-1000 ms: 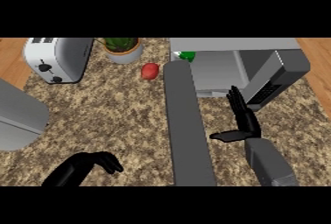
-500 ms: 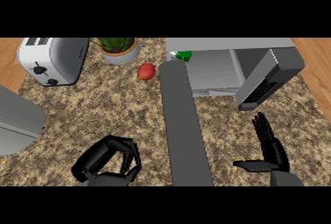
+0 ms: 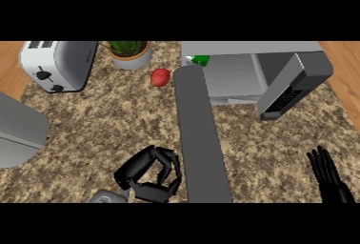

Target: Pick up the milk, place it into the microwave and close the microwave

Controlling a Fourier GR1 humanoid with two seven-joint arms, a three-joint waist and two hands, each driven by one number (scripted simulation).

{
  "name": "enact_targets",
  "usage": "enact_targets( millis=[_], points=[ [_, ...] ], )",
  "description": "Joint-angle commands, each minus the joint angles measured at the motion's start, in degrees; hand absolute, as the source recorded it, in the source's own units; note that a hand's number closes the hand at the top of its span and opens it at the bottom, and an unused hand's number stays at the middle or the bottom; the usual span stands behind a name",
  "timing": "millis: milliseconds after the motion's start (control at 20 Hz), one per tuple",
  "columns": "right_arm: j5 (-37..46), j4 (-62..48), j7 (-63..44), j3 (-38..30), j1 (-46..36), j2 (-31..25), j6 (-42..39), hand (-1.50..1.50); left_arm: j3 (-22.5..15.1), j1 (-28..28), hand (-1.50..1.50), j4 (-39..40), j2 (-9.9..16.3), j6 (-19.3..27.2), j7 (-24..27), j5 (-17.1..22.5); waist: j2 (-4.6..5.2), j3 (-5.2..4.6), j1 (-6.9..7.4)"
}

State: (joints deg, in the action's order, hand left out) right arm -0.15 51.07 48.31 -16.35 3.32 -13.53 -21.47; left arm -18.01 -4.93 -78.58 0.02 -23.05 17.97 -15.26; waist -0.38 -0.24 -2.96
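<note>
- Since half a second ago the black right hand [image 3: 329, 177] has dropped to the view's lower right corner, fingers straight and holding nothing; the black left hand [image 3: 151, 174] has curled further, low on the counter.
- The left hand's fingers are bent inward around nothing I can make out.
- The milk, a white carton with a green top [image 3: 199, 60], sits at the back left corner of the grey microwave's cavity [image 3: 232, 78], mostly hidden behind the long grey microwave door [image 3: 200, 138], which stands wide open.
- The placing step looks done; closing remains.
- Next move calls for a hand to push the door's free end toward the cavity.
- Nearby: red apple [image 3: 161, 77], silver toaster [image 3: 57, 64], potted green plant [image 3: 129, 51].
</note>
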Motion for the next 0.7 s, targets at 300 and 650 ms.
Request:
enact_targets(
  millis=[300, 650],
  points=[
    [-11.11, 22.08, -2.07, 2.81, 12.95, -2.48, -14.09, -1.50, -18.99, -7.15, 1.50, 11.32, 0.00, 12.36, -0.72, 7.52, 0.36, 0.04, -0.91],
    [-18.25, 34.84, -10.47, 5.82, 15.59, -5.65, -16.69, -1.50, -34.07, -10.92, 1.50, 11.82, 0.00, 28.71, -4.68, 16.42, 0.52, -0.05, -2.83]
  ],
)
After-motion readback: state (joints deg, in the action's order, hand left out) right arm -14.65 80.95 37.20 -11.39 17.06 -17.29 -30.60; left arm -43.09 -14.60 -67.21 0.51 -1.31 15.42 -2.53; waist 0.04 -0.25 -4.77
